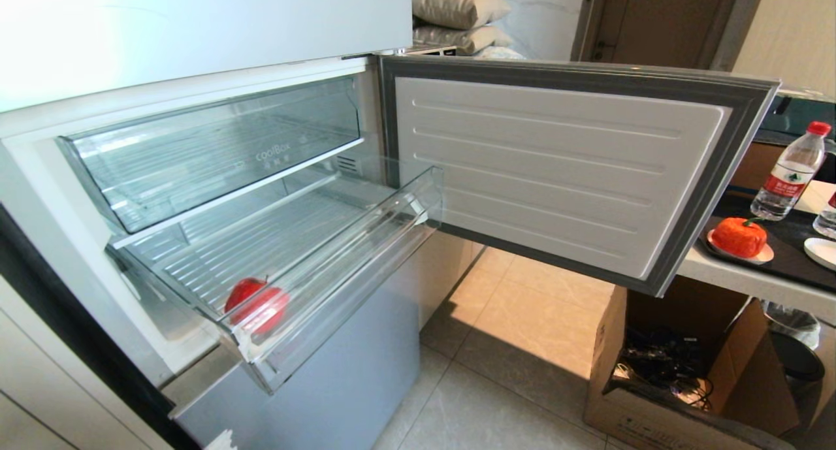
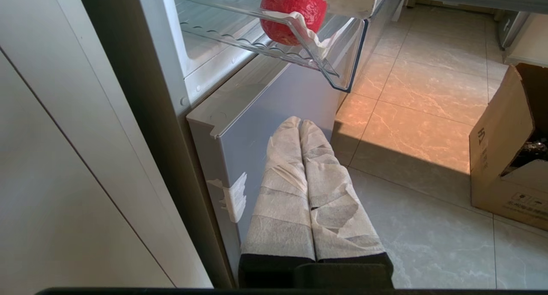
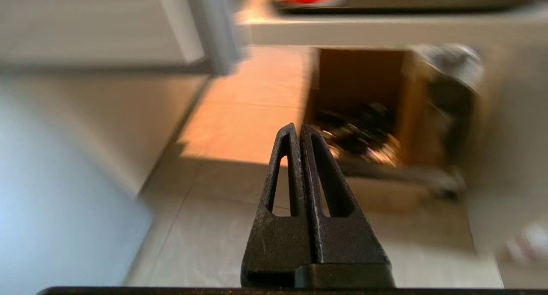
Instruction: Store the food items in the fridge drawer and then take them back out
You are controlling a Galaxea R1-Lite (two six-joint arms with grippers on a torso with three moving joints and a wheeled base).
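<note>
Fridge drawer (image 1: 339,241) pulled out lengthwise, red food item (image 1: 256,305) at its front.

Light: bright daylight, sun patch on floor (image 1: 522,319) | Glare: fridge top (image 1: 130,25) | Blur: right wrist view smeared

Left gripper low beside the fridge

The left gripper (image 2: 300,124), fingers wrapped in white tape and pressed together, points at the grey lower door (image 2: 274,102); above it a red food item (image 2: 291,8) sits in the clear drawer (image 2: 342,51).
</note>
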